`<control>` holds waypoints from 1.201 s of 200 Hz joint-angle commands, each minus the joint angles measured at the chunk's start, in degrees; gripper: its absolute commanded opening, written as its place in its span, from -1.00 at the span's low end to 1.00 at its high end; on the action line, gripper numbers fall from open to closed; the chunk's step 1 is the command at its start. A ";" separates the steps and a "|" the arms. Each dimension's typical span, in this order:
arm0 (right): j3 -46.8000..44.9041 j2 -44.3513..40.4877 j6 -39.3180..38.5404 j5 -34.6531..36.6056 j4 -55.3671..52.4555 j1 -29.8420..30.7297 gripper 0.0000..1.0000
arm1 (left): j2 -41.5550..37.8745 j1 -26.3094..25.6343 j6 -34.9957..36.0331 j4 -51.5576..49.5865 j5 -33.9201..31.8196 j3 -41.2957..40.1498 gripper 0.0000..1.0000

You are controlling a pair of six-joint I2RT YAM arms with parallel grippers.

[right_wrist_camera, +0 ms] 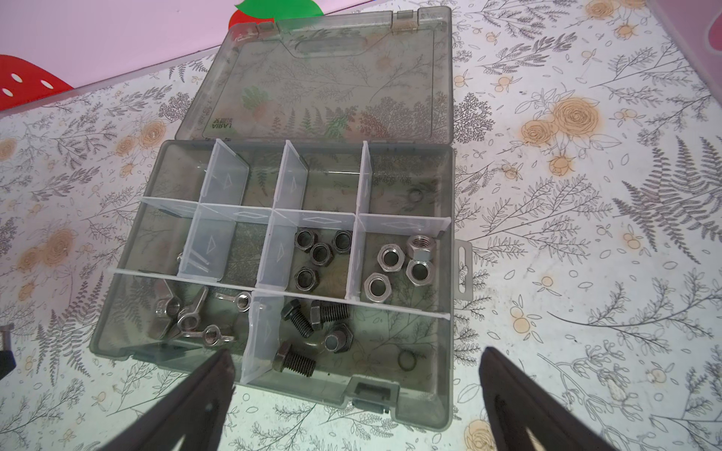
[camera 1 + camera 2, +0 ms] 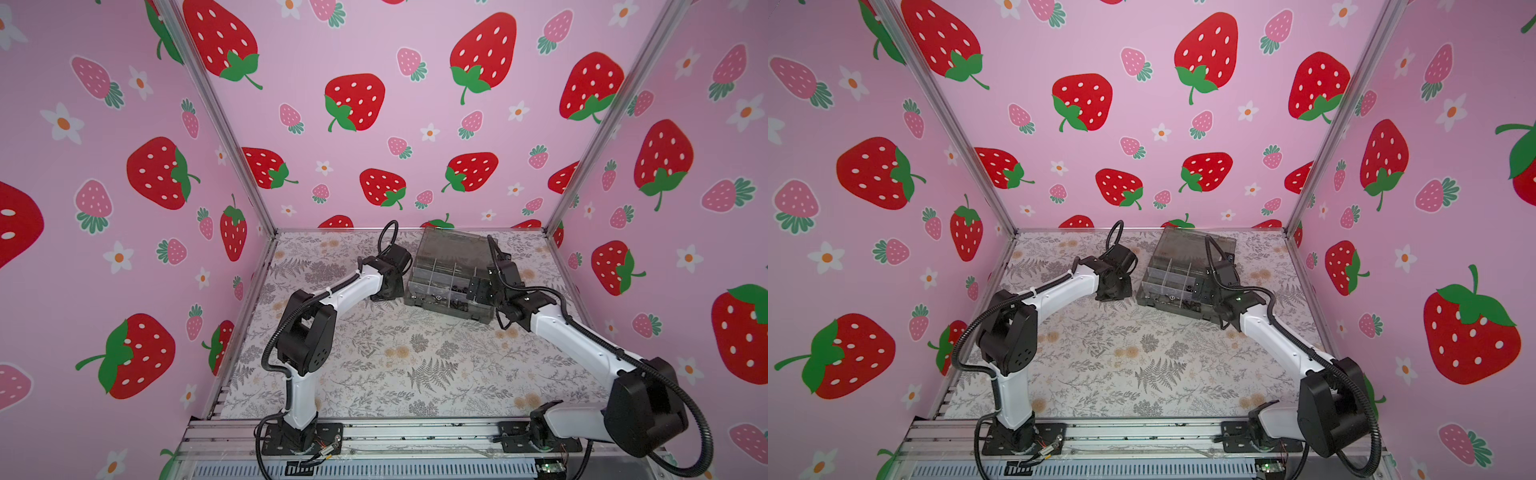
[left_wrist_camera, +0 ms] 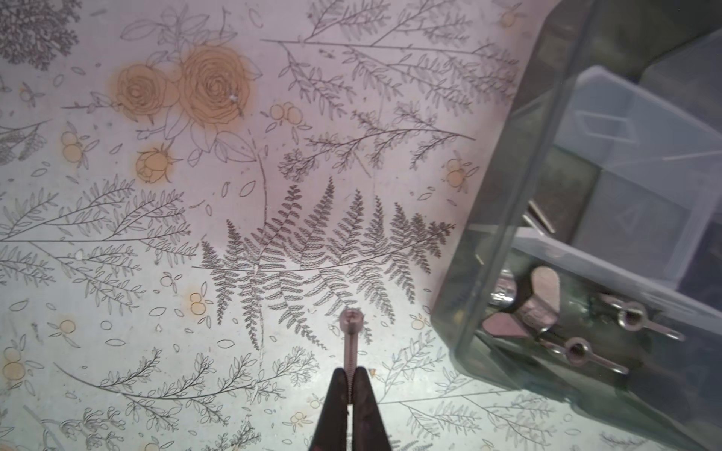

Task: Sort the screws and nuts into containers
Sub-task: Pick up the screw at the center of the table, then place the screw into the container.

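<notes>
Slim silver screw (image 3: 350,336): one, threaded end pinched in the left tool (image 3: 350,377), over the worktop (image 3: 195,195) just beside the organiser box (image 3: 508,242), at its wing-nut corner.
Organiser box, lid open, in separate compartments: wing nuts (image 1: 183,316), black bolts (image 1: 308,324), black hex nuts (image 1: 318,254), silver hex nuts (image 1: 398,265).
Right tool (image 1: 357,357): spread wide, over the box's latch edge.

Floral mat (image 2: 415,365) covers the tabletop: grey ferns and orange roses on white. Pink strawberry-print walls (image 2: 374,62) stand on three sides. Aluminium posts (image 2: 221,124) rise at both back corners. A slotted aluminium rail (image 2: 415,432) runs along the front edge, just beside the mat.
</notes>
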 commanded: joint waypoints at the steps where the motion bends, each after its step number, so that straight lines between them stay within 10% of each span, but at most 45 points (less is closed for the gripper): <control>1: -1.01 -1.81 1.53 1.37 0.64 -0.31 0.99 | 1.97 -1.21 3.05 0.59 2.07 6.34 -1.00; 178: -1.60 -2.19 2.46 0.49 1.33 -0.30 0.99 | 24.66 -2.57 0.71 -6.21 8.72 37.71 -1.00; 240: -1.60 -2.31 2.37 0.46 1.18 -0.30 0.99 | 23.30 -2.68 0.78 -5.74 8.64 37.57 -0.47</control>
